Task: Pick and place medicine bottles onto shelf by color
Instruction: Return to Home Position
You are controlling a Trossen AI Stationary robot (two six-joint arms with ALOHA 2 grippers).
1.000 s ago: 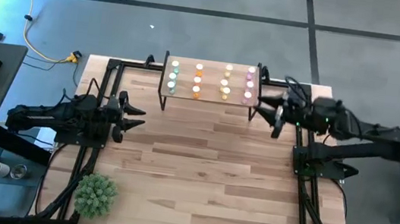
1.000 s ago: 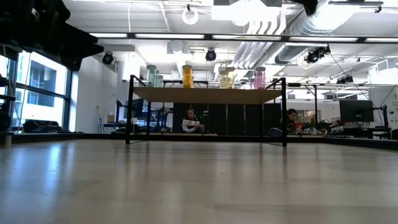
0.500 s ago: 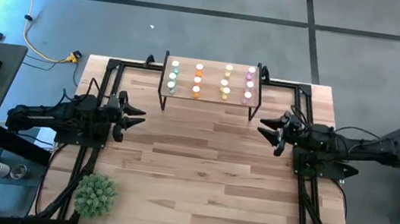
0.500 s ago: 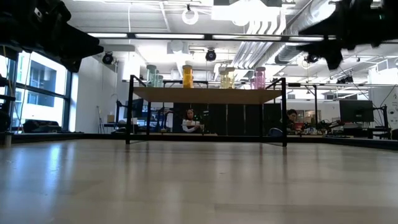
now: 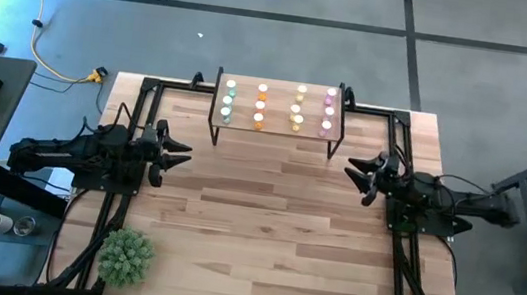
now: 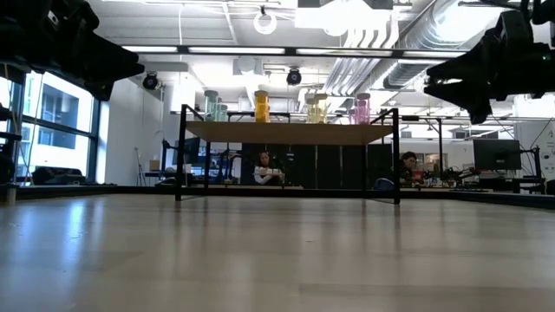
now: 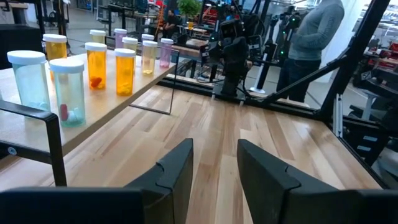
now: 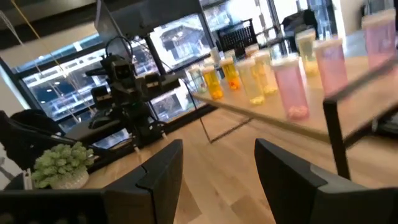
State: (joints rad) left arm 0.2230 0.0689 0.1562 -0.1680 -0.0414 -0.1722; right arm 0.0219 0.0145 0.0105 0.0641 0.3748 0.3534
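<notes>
The shelf [image 5: 276,131], a low light-wood platform on black legs, stands at the table's far middle. On it the medicine bottles [image 5: 278,106] stand upright in columns by color: green at the left, then orange, yellow and pink. They also show in the left wrist view [image 7: 99,62] and the right wrist view [image 8: 273,78]. My left gripper [image 5: 182,154] is open and empty over the table's left side. My right gripper [image 5: 353,173] is open and empty over the right side, near of the shelf's right end.
A green plant ball [image 5: 124,256] sits at the table's near left corner. Black frame rails run along the table's left [image 5: 109,219] and right [image 5: 409,276] edges. A person [image 7: 314,37] stands beyond the table in the left wrist view.
My right gripper has drawn back from the shelf's right end toward the table's near and right side, empty, and now hovers level with my left gripper. The bottles on the shelf have stayed in place.
</notes>
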